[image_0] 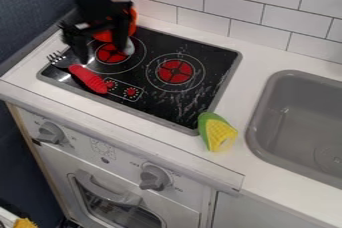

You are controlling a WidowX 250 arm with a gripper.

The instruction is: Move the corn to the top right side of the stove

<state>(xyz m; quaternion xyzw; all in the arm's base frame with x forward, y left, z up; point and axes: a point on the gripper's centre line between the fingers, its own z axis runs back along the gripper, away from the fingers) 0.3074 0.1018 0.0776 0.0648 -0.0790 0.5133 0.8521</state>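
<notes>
well, i'm hanging my pincer (101, 52) spread over the stove (155, 43), far left, planning on squarely straddling the near-right corn (217, 132).

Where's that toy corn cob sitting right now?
In the camera view, the corn lies on the white counter, right of centre, against the stovetop's near right corner, between it and the grey sink.
</notes>
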